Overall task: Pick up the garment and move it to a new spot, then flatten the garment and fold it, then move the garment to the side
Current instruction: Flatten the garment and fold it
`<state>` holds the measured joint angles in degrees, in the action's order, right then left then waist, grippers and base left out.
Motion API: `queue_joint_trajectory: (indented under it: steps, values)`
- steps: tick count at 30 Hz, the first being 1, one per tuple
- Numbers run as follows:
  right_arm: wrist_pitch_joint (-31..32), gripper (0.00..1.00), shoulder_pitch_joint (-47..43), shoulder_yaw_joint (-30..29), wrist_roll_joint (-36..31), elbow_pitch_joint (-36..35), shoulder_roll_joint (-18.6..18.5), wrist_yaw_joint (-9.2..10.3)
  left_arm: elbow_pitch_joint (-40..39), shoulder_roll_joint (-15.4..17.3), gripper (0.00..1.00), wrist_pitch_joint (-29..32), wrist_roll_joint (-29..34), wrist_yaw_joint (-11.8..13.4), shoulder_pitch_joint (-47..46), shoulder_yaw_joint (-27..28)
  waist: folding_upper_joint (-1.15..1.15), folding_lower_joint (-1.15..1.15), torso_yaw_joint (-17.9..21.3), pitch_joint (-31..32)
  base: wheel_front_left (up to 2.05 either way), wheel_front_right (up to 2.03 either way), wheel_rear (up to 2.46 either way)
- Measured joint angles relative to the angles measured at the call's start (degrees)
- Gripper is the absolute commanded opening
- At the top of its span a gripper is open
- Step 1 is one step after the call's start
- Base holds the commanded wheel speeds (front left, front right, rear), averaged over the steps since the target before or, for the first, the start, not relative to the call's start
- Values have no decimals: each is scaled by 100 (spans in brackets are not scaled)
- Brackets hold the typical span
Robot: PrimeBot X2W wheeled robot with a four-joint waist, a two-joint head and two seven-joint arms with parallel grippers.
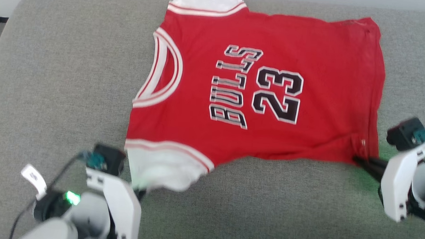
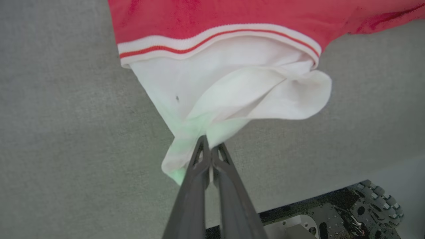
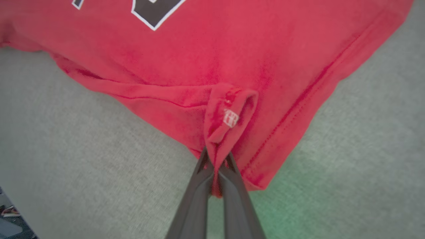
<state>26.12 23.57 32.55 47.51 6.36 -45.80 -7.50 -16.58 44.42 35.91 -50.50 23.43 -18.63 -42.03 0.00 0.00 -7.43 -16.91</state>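
Along the garment's [image 1: 256, 89] near edge, I am pinching its white panel [image 2: 232, 83] in left jaws and red corner [image 3: 229, 113] in right jaws, aiming for even tension.

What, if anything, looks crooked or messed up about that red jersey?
Mostly flat on the grey cushion, the garment has two puckers: its white sleeve bunches into the shut left gripper, and a red hem corner curls over in the shut right gripper. No tears show.
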Motion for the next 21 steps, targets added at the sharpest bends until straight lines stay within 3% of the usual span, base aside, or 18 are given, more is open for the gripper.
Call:
queue_joint_trajectory:
  steps: [7,11,17,21]
  values:
    - [342,0,-1115,-245,350,-816,-468,0,-668,183,0,310,-201,637,853,-233,0,0,-35,-53,0,0,0]
    - [333,0,-1540,-471,453,-1100,-601,0,-849,285,0,389,-192,776,957,-240,0,0,-45,-78,0,0,0]
    - [240,0,-1731,-1157,497,-1327,-499,0,-1217,687,0,366,164,770,396,102,0,0,5,-97,0,0,0]
    - [281,0,-1652,-1638,334,-1433,-248,-1,-1311,933,0,428,465,493,-382,361,0,0,76,-108,0,0,0]
